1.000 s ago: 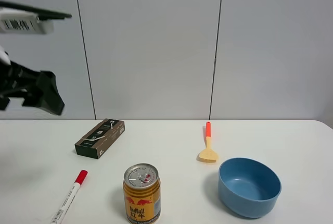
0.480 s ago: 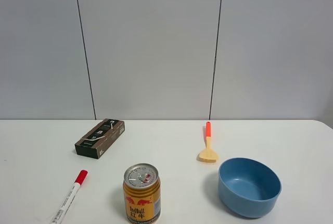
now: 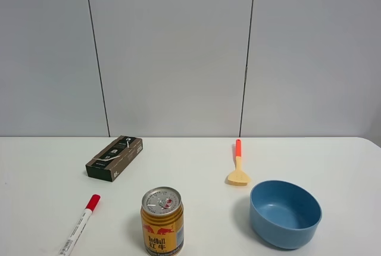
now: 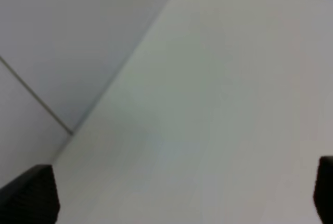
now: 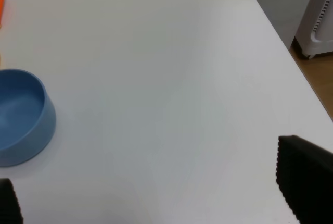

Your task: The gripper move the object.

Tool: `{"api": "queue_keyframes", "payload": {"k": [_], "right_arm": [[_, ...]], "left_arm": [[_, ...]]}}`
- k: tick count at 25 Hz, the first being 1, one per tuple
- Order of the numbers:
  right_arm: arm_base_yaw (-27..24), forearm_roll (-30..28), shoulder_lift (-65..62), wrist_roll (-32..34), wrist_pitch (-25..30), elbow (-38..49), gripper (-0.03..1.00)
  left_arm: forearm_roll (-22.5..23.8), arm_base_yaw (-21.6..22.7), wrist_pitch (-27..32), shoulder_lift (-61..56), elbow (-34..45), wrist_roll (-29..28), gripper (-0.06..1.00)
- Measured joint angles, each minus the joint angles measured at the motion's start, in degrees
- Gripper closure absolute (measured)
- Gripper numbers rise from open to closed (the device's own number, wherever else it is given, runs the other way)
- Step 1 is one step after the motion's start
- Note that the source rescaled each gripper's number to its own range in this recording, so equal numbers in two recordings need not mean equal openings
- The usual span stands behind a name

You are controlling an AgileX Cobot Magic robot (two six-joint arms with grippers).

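Pen at rest, no pincer on it

The marker pen (image 3: 79, 226) lies at 7 o'clock on the white counter (image 3: 190, 155), beside the can (image 3: 162, 221), bowl (image 3: 285, 213) at 5. Judging by this, either the move is finished or it hasn't begun. Both pincers (image 4: 177, 193) (image 5: 156, 198) stand spread over bare counter, holding nothing. Farther back: a dark box (image 3: 114, 158), a spatula (image 3: 238, 165), then grey panelled wall.

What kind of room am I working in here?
Probably a lab or test room: a bare white table against plain grey wall panels, with unrelated props laid out, such as a marker pen, drink can and blue bowl.
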Motion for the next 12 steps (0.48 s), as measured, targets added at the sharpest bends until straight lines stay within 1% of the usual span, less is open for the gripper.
{"api": "queue_keyframes", "payload": {"k": [2,3,5,8,12], "right_arm": [[0.0,0.0,0.0,0.0,0.0,0.0,-0.03],[0.0,0.0,0.0,0.0,0.0,0.0,-0.03],[0.0,0.0,0.0,0.0,0.0,0.0,-0.03],[0.0,0.0,0.0,0.0,0.0,0.0,-0.03],[0.0,0.0,0.0,0.0,0.0,0.0,-0.03]], "left_arm": [[-4.5,0.0,-0.2,-4.3,4.6,1.2,-0.05],[-5.8,0.0,-0.3,-6.5,6.3,1.6,-0.05],[-5.8,0.0,-0.3,-10.7,8.2,1.7,-0.05],[-6.4,0.0,-0.7,-16.6,8.7,1.7,-0.05],[-11.1,0.0,-0.5,-23.9,8.9,0.9,-0.05]]}}
